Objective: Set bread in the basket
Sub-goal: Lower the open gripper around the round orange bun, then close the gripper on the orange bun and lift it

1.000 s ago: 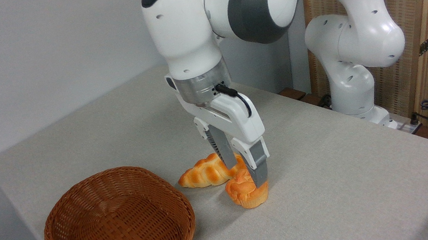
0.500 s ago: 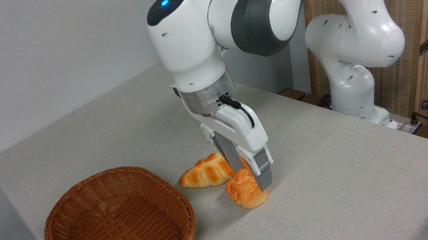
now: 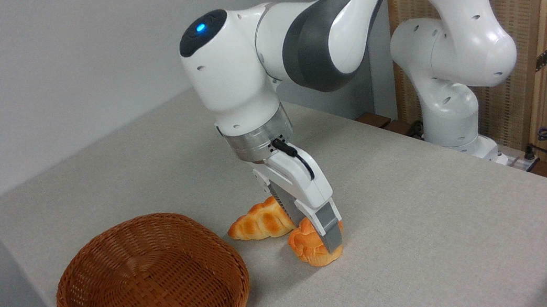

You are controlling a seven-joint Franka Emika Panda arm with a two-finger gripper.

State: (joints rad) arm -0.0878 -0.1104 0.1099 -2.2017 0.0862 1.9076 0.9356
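The knotted bun (image 3: 311,248) sits on the grey table (image 3: 419,219), right of the wicker basket (image 3: 151,288) and touching the braided loaf (image 3: 257,224) behind it. It looks light and smooth-glazed, probably a firm replica, so a grip across its rounded sides below the folded top seems safest. The gripper (image 3: 318,232) straddles it, one finger in front, one behind; whether the fingers press the bun yet I cannot tell. The loaf crowds the far finger; the path to the empty basket looks open.
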